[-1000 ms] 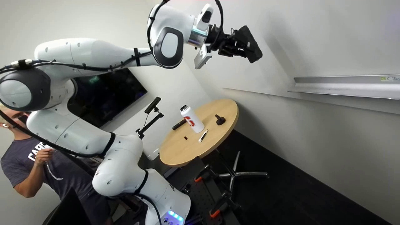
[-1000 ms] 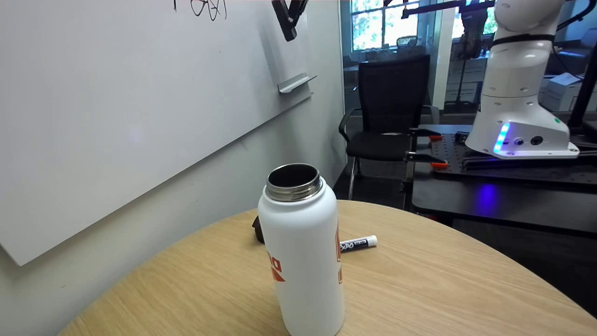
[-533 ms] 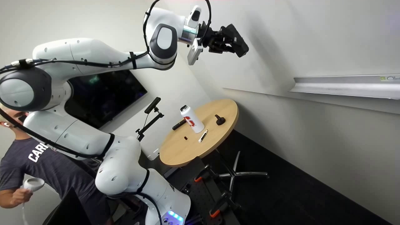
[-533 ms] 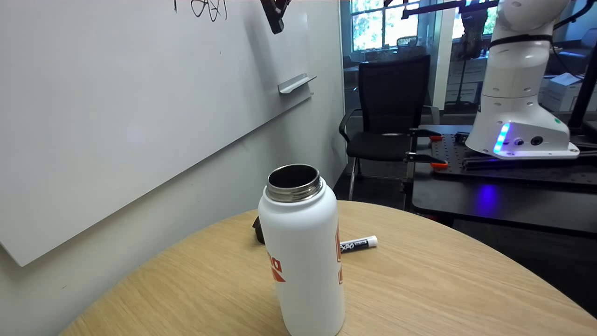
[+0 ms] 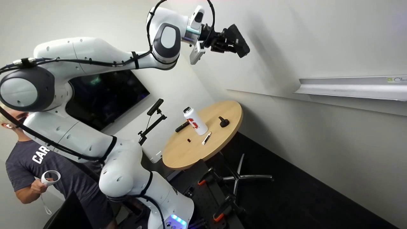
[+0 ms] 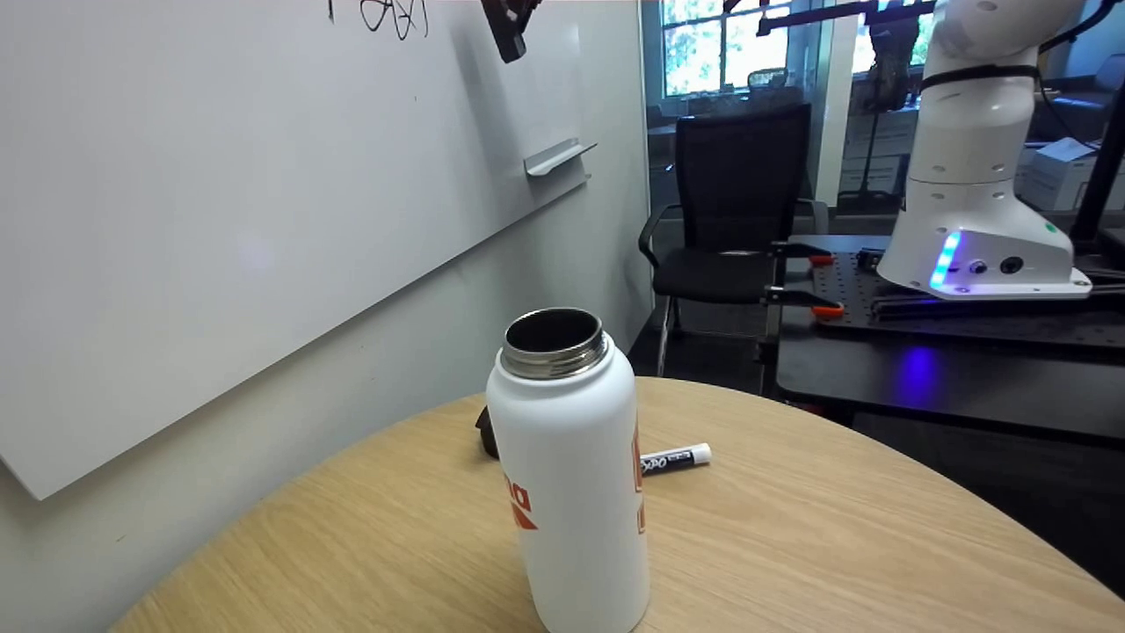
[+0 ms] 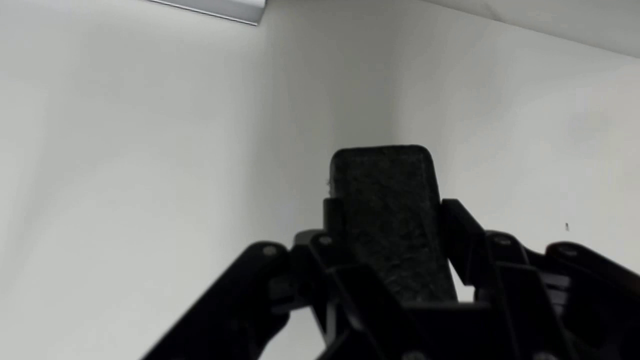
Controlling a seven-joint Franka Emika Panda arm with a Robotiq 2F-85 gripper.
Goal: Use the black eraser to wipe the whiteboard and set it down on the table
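Note:
My gripper (image 7: 392, 215) is shut on the black eraser (image 7: 385, 170), one finger on each side of it. The eraser also shows, tilted, at the arm's end in an exterior view (image 5: 239, 41) and partly cut off at the top edge in an exterior view (image 6: 504, 31). It is held high in front of the whiteboard (image 6: 264, 176), apart from it, with its shadow on the board. Dark scribbles (image 6: 387, 13) show at the board's top; a tiny mark (image 7: 567, 226) shows in the wrist view. The round tan table (image 5: 181, 156) stands well below the gripper.
On the table are a white bottle (image 5: 195, 122), a marker (image 5: 206, 138), a black lid-like item (image 5: 224, 122) and a dark cylinder (image 5: 182, 127). A grey ledge (image 5: 353, 89) juts from the board. A camera stand (image 5: 155, 108) and a person (image 5: 35, 165) are behind.
The gripper and eraser have moved left in both exterior views and slightly up, farther from the ledge end, mostly in the first half second. The eraser stays held. Objects on the table have not moved.

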